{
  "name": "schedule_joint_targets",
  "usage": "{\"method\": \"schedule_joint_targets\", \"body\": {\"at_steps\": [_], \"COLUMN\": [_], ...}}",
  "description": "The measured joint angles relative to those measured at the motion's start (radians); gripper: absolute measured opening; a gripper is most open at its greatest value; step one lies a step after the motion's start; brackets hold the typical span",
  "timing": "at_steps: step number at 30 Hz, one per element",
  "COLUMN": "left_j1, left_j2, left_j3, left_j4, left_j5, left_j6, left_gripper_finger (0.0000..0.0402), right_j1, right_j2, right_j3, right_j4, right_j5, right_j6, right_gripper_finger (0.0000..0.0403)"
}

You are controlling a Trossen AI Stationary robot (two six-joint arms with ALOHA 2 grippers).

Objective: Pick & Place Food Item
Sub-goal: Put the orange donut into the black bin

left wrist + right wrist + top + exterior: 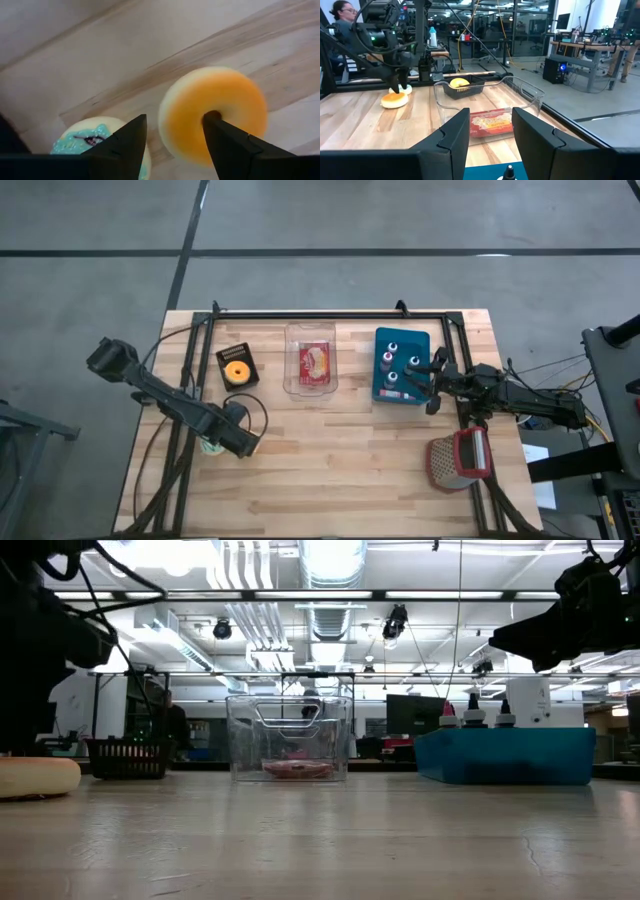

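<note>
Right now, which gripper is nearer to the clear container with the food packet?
Right. The right gripper hovers beside the clear container, over the blue tray; the left gripper is farther, over the donuts.

The pale wooden plank table [330, 470] at the frame's centre looks smooth and matt, its grain showing. The clear plastic bin [313, 360], upper centre, is glossy. The orange ring doughnut [212, 112], centre right in the left wrist view, looks matt and spongy.

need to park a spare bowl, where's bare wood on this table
Bare wood runs along the near edge, between the left gripper and the red-trimmed basket. It is crowded across the far side: black basket, clear bin, blue bottle tray under the right gripper, and donuts by the left gripper.
</note>
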Motion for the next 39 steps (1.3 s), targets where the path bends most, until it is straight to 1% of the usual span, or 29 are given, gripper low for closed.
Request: {"method": "schedule_joint_targets", "body": {"at_steps": [5, 9, 15, 20, 30, 34, 39], "left_j1": [0.000, 0.000, 0.009, 0.022, 0.028, 0.031, 0.031], "left_j2": [0.001, 0.001, 0.002, 0.003, 0.002, 0.002, 0.002], "left_j3": [-0.010, -0.010, -0.039, -0.084, -0.089, -0.089, -0.089], "left_j4": [0.000, 0.011, 0.104, 0.154, 0.155, 0.166, 0.177], "left_j5": [0.010, 0.010, 0.009, 0.020, 0.028, 0.028, 0.028], "left_j6": [-0.008, 0.005, 0.052, 0.049, 0.042, 0.042, 0.042], "left_gripper_finger": [0.0222, 0.0231, 0.0230, 0.0230, 0.0230, 0.0223, 0.0192], "right_j1": [0.000, 0.000, 0.000, 0.000, 0.000, 0.000, 0.000], "right_j2": [0.000, 0.000, 0.000, 0.000, 0.000, 0.000, 0.000], "right_j3": [0.000, 0.000, 0.000, 0.000, 0.000, 0.000, 0.000], "right_j4": [0.000, 0.000, 0.000, 0.000, 0.000, 0.000, 0.000], "right_j5": [0.000, 0.000, 0.000, 0.000, 0.000, 0.000, 0.000], "right_j6": [0.000, 0.000, 0.001, 0.001, 0.001, 0.001, 0.000], "right_gripper_finger": [0.0141, 0.0141, 0.0141, 0.0141, 0.0141, 0.0141, 0.0141]}}
